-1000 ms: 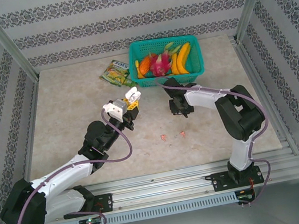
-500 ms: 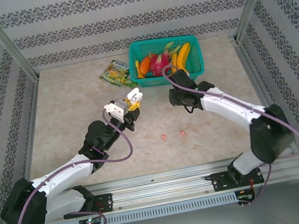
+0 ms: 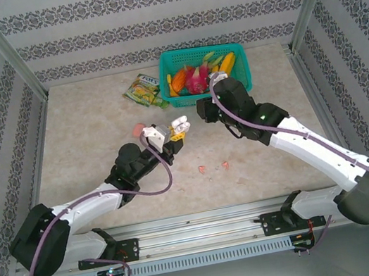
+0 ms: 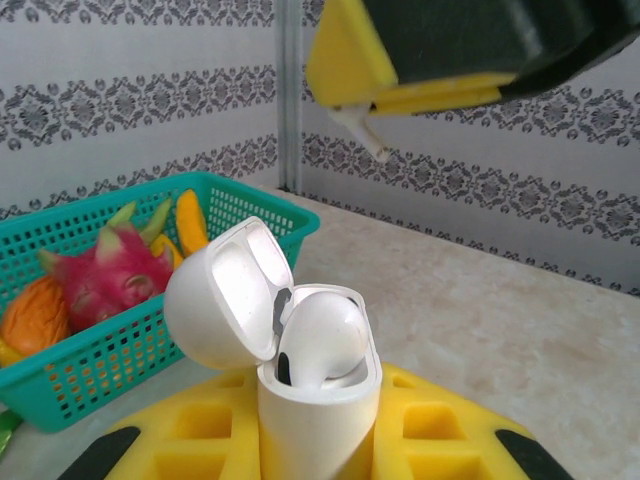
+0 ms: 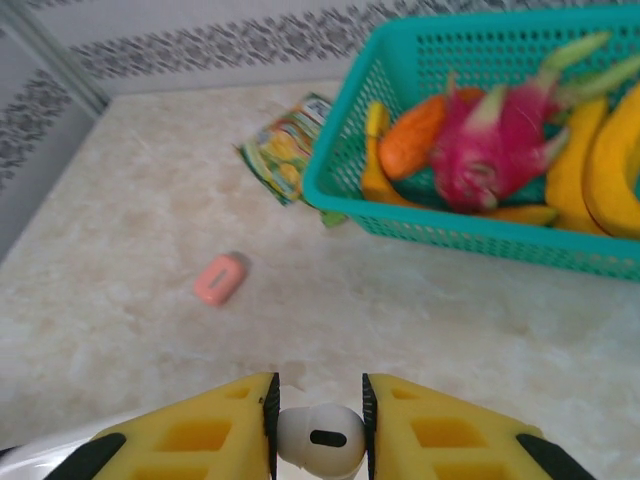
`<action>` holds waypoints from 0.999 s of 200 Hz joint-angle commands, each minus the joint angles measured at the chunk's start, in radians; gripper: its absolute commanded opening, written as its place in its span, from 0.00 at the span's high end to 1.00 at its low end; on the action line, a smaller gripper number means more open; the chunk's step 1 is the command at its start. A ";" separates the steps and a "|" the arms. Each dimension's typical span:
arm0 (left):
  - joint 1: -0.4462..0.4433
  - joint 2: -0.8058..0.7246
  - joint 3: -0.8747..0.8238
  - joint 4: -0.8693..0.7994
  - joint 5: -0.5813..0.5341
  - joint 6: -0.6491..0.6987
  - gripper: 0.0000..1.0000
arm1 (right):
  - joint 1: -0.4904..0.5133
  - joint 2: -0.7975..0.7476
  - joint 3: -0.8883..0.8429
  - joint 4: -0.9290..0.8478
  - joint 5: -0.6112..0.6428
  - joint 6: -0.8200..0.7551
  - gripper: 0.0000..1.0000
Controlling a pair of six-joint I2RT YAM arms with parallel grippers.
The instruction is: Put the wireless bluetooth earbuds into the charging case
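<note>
- One white earbud is pinched between the yellow fingers of the right gripper, whose pincer stands narrow, closed on the bud.
- From the left wrist, that earbud's thin stem tip pokes out under the right gripper's yellow finger, at 12 o'clock above the case and apart from it.
- A second white earbud sits in its socket inside the white charging case. The lid is swung open toward 9 o'clock.
- The left gripper holds the case upright and clear of the table, its pincer narrow and clamped on the case body.
- In the top view the two grippers meet near the middle of the table, the right one at 2 o'clock from the left one and just beside it.
- Two pink-red earbuds lie loose on the table at 5 o'clock from the held case, near each other but not touching.
- A pink case lies closed on the table at 9 o'clock from the left gripper.
- A teal basket stands at 12 o'clock at the far edge, holding a dragon fruit, bananas and other fruit.
- A snack packet lies flat at 9 o'clock from the basket, just beside it.
</note>
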 commanded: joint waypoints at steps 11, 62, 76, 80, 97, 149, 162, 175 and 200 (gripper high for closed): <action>0.011 0.022 0.061 0.035 0.069 -0.025 1.00 | 0.053 -0.037 0.034 0.071 0.038 -0.094 0.72; 0.010 0.045 0.110 0.034 0.085 -0.040 1.00 | 0.105 -0.080 -0.038 0.220 0.027 -0.230 0.72; 0.010 0.046 0.119 0.035 0.083 -0.042 1.00 | 0.105 -0.094 -0.067 0.255 0.014 -0.263 0.72; 0.010 0.046 0.120 0.036 0.082 -0.043 1.00 | 0.106 -0.098 -0.075 0.263 0.007 -0.273 0.72; 0.010 0.045 0.124 0.037 0.077 -0.045 1.00 | 0.107 -0.117 -0.108 0.298 -0.013 -0.313 0.72; 0.012 0.046 0.136 0.040 0.081 -0.059 1.00 | 0.109 -0.157 -0.184 0.371 -0.047 -0.380 0.72; 0.011 0.049 0.141 0.039 0.081 -0.063 1.00 | 0.108 -0.156 -0.193 0.379 -0.046 -0.377 0.72; 0.012 0.049 0.146 0.039 0.084 -0.066 1.00 | 0.108 -0.149 -0.200 0.384 -0.047 -0.366 0.72; 0.012 0.046 0.156 0.033 0.089 -0.072 1.00 | 0.108 -0.138 -0.210 0.404 -0.054 -0.342 0.72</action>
